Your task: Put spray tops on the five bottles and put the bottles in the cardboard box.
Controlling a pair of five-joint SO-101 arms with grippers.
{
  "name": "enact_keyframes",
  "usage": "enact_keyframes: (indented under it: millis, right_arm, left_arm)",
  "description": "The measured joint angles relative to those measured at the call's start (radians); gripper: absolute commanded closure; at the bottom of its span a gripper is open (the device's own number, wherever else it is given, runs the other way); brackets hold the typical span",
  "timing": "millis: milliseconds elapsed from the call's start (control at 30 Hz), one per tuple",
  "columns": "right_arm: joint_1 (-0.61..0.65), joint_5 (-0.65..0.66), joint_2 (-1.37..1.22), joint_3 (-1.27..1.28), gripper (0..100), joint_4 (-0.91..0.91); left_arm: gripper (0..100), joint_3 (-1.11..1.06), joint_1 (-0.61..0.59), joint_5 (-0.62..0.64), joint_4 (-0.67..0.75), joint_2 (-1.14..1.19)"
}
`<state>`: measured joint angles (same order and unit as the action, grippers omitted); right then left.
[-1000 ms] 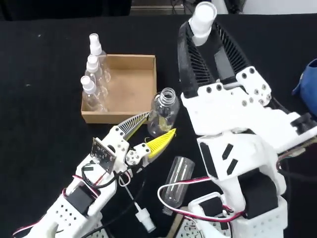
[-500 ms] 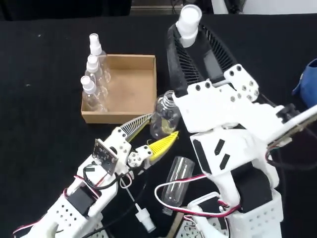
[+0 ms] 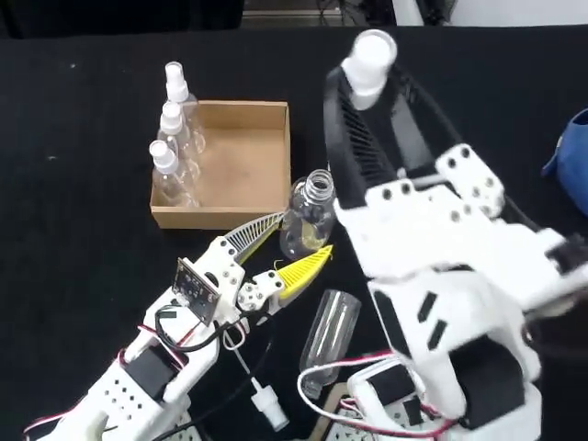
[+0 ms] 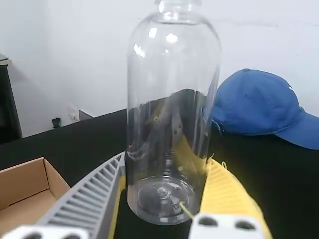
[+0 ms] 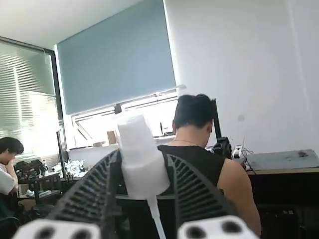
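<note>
While the bottle [image 3: 306, 220] is clamped by the left gripper [image 3: 299, 236], the spray top [image 3: 367, 55] is held by the right gripper [image 3: 369, 78].
Its tube [image 5: 155, 219] must be centred over the neck [image 3: 315, 184] before being lowered.

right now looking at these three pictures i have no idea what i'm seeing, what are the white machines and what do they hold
These are two small robot arms at a black table. One picture looks down from above; the other two come from cameras on each arm's wrist. The left gripper clasps an upright open bottle. The right gripper holds a spray top raised above the table. Three capped bottles stand in the cardboard box; another bottle and a loose spray top lie nearby.
</note>
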<state>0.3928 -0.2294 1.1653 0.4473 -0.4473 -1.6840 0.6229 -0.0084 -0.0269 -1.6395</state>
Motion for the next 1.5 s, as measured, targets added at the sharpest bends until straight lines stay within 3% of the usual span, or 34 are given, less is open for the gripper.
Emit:
enact_keyframes:
  millis: [967,1167,1333,1500]
  right_arm:
    - [0.061,0.0,0.014,0.138,98.6,-0.04]
    - [0.061,0.0,0.1,0.147,97.7,-0.209]
    - [0.061,0.0,0.106,0.147,83.5,-0.351]
    - [0.061,0.0,0.11,0.147,81.4,-0.468]
  left_arm:
    - [97,0.0,0.0,0.0,0.0,0.0]
    - [97,0.0,0.0,0.0,0.0,0.0]
    - [97,0.0,0.0,0.0,0.0,0.0]
    - [97,0.0,0.0,0.0,0.0,0.0]
